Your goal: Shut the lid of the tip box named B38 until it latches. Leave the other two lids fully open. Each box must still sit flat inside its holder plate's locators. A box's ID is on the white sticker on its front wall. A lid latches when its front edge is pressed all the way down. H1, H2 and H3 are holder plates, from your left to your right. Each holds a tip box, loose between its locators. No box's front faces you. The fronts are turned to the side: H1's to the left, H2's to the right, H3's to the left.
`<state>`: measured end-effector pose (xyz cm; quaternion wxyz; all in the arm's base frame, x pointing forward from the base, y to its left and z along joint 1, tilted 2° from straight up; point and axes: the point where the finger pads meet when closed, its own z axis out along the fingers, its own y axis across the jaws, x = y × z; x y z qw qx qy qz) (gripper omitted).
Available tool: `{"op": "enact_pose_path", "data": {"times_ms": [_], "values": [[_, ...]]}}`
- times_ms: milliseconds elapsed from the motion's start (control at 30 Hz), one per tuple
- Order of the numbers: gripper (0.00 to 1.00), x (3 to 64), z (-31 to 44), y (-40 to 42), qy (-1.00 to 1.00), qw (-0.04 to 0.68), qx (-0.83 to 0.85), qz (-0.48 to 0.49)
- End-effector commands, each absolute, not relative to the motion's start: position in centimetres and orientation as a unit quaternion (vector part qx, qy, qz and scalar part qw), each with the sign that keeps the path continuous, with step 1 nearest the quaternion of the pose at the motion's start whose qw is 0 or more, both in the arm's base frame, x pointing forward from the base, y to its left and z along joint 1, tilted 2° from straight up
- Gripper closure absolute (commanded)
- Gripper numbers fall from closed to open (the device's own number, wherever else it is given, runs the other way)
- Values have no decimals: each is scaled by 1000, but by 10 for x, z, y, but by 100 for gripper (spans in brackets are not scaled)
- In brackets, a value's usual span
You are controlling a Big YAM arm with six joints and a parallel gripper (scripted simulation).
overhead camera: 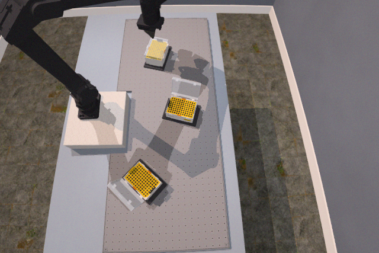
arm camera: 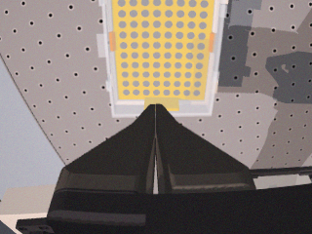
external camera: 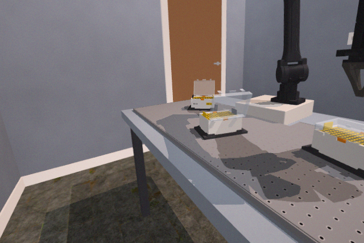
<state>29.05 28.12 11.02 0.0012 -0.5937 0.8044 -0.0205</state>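
Three white tip boxes with yellow racks stand on black holder plates on the perforated board (overhead camera: 189, 207). The far box (overhead camera: 156, 50) (external camera: 338, 141) (arm camera: 163, 39) has its clear lid lying down over the rack; I cannot tell if it is latched. The middle box (overhead camera: 181, 108) (external camera: 220, 125) has its lid (overhead camera: 186, 86) (external camera: 232, 102) standing open. The near box (overhead camera: 142, 179) (external camera: 202, 103) has its lid (overhead camera: 125, 194) (external camera: 203, 87) open. No sticker is readable. My gripper (overhead camera: 151, 33) (external camera: 358, 91) (arm camera: 155, 114) is shut and empty, hanging just above the far box's back edge.
The arm's beige pedestal (overhead camera: 113, 134) (external camera: 273, 112) stands at the board's left edge beside the middle box. The arm's upper link reaches over the table's far left corner. A door is in the wall behind the table in the exterior view.
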Motion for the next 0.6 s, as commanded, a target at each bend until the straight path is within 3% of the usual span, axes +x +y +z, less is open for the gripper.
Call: {"op": "enact_pose_path", "data": {"times_ms": [0, 567], "values": [[100, 292, 114, 298, 806, 22, -592, -18], [100, 273, 89, 309, 806, 31, -591, -15]]}}
